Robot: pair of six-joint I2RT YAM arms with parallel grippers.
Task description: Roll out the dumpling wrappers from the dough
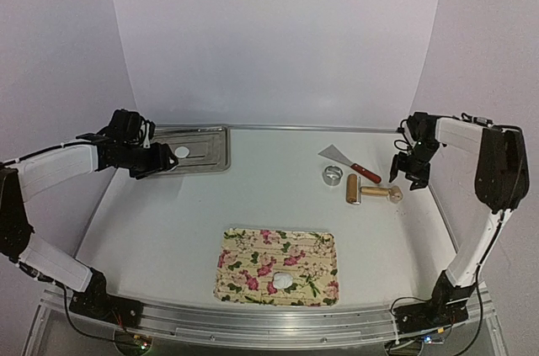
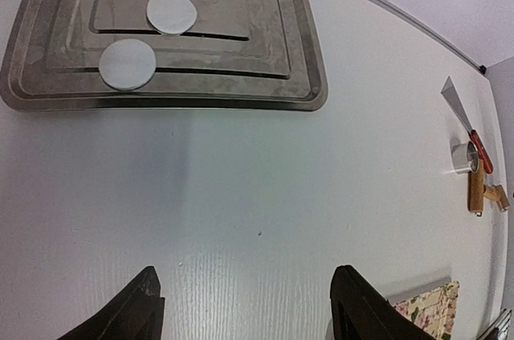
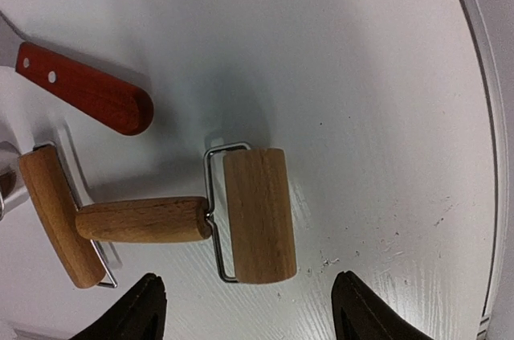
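The left gripper (image 2: 249,308) stands wide open, grasping nothing; two dumpling wrappers (image 2: 127,65) lie flat on the metal tray (image 2: 309,75) well ahead of its fingers (image 2: 132,312). The right gripper (image 3: 249,308) is spread wide and empty too, a wooden roller (image 3: 259,214) lying just ahead of its fingers, untouched.

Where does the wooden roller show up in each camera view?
Top external: the wooden roller lies on the right side of the table, near the right arm.
Left wrist: small, at the far right edge.
Right wrist: large, in the lower middle of the frame.
Shared landmark: the red-handled scraper, right beside it in every view.
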